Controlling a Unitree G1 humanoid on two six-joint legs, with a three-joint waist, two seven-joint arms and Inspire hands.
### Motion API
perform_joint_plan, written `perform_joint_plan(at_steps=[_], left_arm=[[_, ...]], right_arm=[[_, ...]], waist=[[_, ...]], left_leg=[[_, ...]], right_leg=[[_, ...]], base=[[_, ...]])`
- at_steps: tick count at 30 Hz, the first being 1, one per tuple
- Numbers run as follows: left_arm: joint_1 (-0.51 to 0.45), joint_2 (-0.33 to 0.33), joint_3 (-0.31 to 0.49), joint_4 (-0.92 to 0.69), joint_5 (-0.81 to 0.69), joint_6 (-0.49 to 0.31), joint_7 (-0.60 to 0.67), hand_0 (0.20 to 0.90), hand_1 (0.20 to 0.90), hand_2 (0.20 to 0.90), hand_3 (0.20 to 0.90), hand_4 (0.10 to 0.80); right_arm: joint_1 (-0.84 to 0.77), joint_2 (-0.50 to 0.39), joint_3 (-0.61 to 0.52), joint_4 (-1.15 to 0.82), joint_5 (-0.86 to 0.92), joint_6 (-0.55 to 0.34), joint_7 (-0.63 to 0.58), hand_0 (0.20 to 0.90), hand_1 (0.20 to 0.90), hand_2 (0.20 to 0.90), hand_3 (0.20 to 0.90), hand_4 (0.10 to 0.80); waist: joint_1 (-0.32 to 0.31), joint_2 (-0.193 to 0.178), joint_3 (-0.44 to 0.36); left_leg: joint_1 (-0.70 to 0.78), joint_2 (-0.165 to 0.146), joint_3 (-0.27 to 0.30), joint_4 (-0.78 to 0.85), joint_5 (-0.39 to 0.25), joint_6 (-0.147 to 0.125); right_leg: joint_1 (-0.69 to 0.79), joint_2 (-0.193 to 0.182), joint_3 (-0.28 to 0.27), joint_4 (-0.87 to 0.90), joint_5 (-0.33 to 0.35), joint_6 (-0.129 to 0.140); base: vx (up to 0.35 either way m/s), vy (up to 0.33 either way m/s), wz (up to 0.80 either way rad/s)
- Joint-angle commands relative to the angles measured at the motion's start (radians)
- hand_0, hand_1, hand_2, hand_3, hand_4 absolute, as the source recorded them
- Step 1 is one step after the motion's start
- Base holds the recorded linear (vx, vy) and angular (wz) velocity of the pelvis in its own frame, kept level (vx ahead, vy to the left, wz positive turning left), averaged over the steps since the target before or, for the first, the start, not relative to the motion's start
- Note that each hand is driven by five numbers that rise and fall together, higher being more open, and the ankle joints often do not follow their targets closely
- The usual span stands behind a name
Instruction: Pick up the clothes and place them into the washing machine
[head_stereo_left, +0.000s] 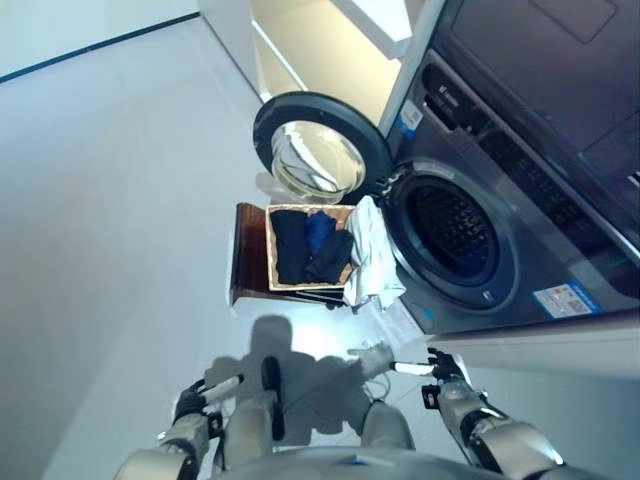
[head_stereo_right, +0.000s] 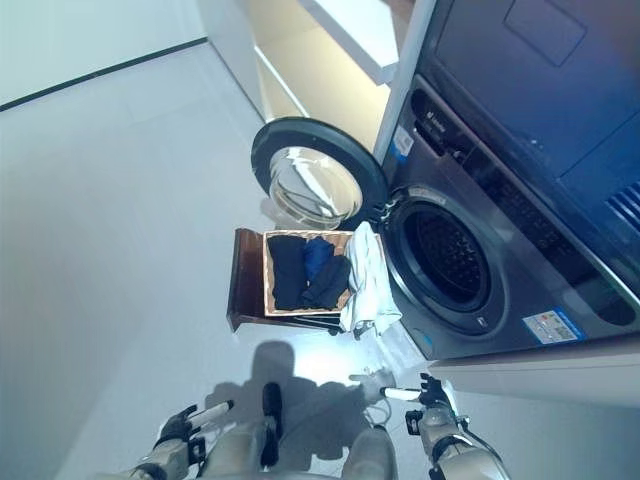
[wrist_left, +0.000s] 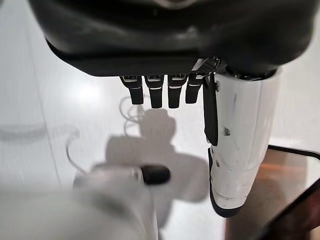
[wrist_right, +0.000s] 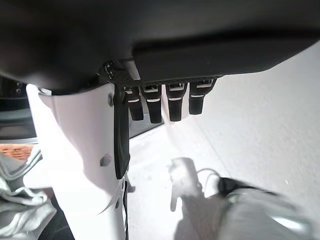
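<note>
A wicker basket (head_stereo_left: 272, 250) on a low brown stand holds dark and blue clothes (head_stereo_left: 310, 246). A white garment (head_stereo_left: 372, 252) hangs over the basket's right rim, toward the washing machine (head_stereo_left: 520, 200). The machine's round door (head_stereo_left: 318, 150) stands swung open, and its dark drum (head_stereo_left: 450, 232) is exposed. My left hand (head_stereo_left: 200, 397) and right hand (head_stereo_left: 440, 368) hang low, well short of the basket, both open with straight fingers and holding nothing. The white thumb (wrist_left: 240, 150) of the left hand and the white thumb (wrist_right: 80, 165) of the right stand out in the wrist views.
The brown stand (head_stereo_left: 246, 262) sits on a pale floor just left of the machine. A cream cabinet recess (head_stereo_left: 320, 50) lies behind the open door. Wide bare floor (head_stereo_left: 110, 200) spreads to the left.
</note>
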Motion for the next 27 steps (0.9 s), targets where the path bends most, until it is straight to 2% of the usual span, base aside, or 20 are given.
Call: perform_joint_plan(at_steps=[1, 2, 3, 5, 7, 11, 18, 21, 24, 25, 27], left_arm=[[-0.034, 0.028, 0.041, 0.000, -0.005, -0.038, 0.014, 0.900, 0.900, 0.900, 0.900, 0.800], [-0.034, 0.028, 0.041, 0.000, -0.005, -0.038, 0.014, 0.900, 0.900, 0.900, 0.900, 0.800], [-0.048, 0.020, 0.041, -0.002, -0.028, -0.042, 0.022, 0.900, 0.900, 0.900, 0.900, 0.800], [-0.037, 0.002, 0.052, 0.004, -0.048, -0.045, 0.023, 0.900, 0.900, 0.900, 0.900, 0.800], [-0.028, -0.009, 0.050, 0.005, -0.048, -0.040, 0.019, 0.900, 0.900, 0.900, 0.900, 0.800], [-0.003, -0.049, 0.042, 0.024, -0.040, -0.031, 0.007, 0.900, 0.900, 0.900, 0.900, 0.800], [0.011, -0.057, 0.043, 0.024, -0.029, -0.030, 0.004, 0.900, 0.900, 0.900, 0.900, 0.800], [0.011, -0.055, 0.040, 0.021, -0.022, -0.027, 0.003, 0.900, 0.900, 0.900, 0.900, 0.800], [0.008, -0.054, 0.037, 0.020, -0.025, -0.026, 0.005, 0.900, 0.900, 0.900, 0.900, 0.800], [0.007, -0.055, 0.030, 0.022, -0.027, -0.022, 0.004, 0.900, 0.900, 0.900, 0.900, 0.800], [0.008, -0.056, 0.031, 0.022, -0.032, -0.021, 0.008, 0.900, 0.900, 0.900, 0.900, 0.800]], right_arm=[[-0.071, -0.038, 0.024, -0.047, -0.026, -0.017, -0.027, 0.900, 0.900, 0.900, 0.900, 0.800], [-0.071, -0.038, 0.024, -0.047, -0.026, -0.017, -0.027, 0.900, 0.900, 0.900, 0.900, 0.800], [-0.079, -0.042, 0.027, -0.063, -0.029, -0.024, -0.026, 0.900, 0.900, 0.900, 0.900, 0.800], [-0.076, -0.038, 0.032, -0.041, -0.048, -0.011, -0.025, 0.900, 0.900, 0.900, 0.900, 0.800], [-0.072, -0.040, 0.031, -0.030, -0.053, -0.007, -0.029, 0.900, 0.900, 0.900, 0.900, 0.800], [-0.080, -0.045, 0.028, 0.009, -0.070, 0.001, -0.027, 0.900, 0.900, 0.900, 0.900, 0.800], [-0.086, -0.044, 0.040, -0.005, -0.075, -0.001, -0.023, 0.900, 0.900, 0.900, 0.900, 0.800], [-0.092, -0.046, 0.044, -0.024, -0.073, -0.003, -0.023, 0.900, 0.900, 0.900, 0.900, 0.800], [-0.104, -0.048, 0.042, -0.040, -0.059, -0.010, -0.035, 0.900, 0.900, 0.900, 0.900, 0.800], [-0.116, -0.047, 0.046, -0.053, -0.056, -0.011, -0.048, 0.900, 0.900, 0.900, 0.900, 0.800], [-0.125, -0.046, 0.051, -0.062, -0.051, -0.013, -0.053, 0.900, 0.900, 0.900, 0.900, 0.800]], waist=[[-0.014, -0.003, 0.081], [-0.014, -0.003, 0.081], [-0.021, -0.015, 0.089], [-0.018, -0.022, 0.064], [-0.024, -0.021, 0.054], [-0.023, -0.007, -0.003], [-0.019, 0.011, -0.021], [-0.023, 0.023, -0.020], [-0.029, 0.039, -0.012], [-0.032, 0.049, -0.004], [-0.032, 0.052, 0.001]], left_leg=[[-0.013, 0.060, -0.041, 0.138, -0.074, -0.103], [-0.013, 0.060, -0.041, 0.138, -0.074, -0.103], [-0.039, 0.062, -0.058, 0.223, -0.091, -0.107], [-0.016, 0.071, -0.060, 0.199, -0.085, -0.123], [0.002, 0.077, -0.069, 0.178, -0.077, -0.129], [0.031, 0.072, -0.067, 0.077, -0.046, -0.137], [0.066, 0.069, -0.055, 0.017, -0.029, -0.142], [0.075, 0.075, -0.055, -0.002, -0.019, -0.148], [0.070, 0.093, -0.057, -0.009, -0.006, -0.160], [0.064, 0.110, -0.057, -0.001, -0.003, -0.169], [0.051, 0.117, -0.060, 0.027, -0.012, -0.171]], right_leg=[[0.064, 0.018, -0.059, -0.125, 0.157, 0.000], [0.064, 0.018, -0.059, -0.125, 0.157, 0.000], [0.066, 0.032, -0.028, -0.070, 0.136, -0.014], [0.101, 0.031, -0.071, -0.092, 0.138, -0.020], [0.128, 0.041, -0.073, -0.117, 0.140, -0.024], [0.183, 0.050, -0.085, -0.232, 0.173, -0.012], [0.197, 0.052, -0.060, -0.265, 0.182, -0.010], [0.195, 0.057, -0.056, -0.250, 0.171, -0.016], [0.171, 0.071, -0.053, -0.214, 0.145, -0.029], [0.154, 0.083, -0.057, -0.175, 0.115, -0.042], [0.146, 0.089, -0.058, -0.159, 0.099, -0.049]], base=[[0.072, -0.177, 0.11], [0.049, -0.266, 0.04], [0.033, -0.197, 0.09], [0.052, -0.198, 0.40], [0.054, -0.123, 0.32], [0.043, -0.078, -0.03], [0.030, -0.014, -0.10], [0.029, -0.059, 0.00], [0.016, -0.109, 0.03], [0.037, -0.147, 0.05], [0.030, -0.155, 0.04]])
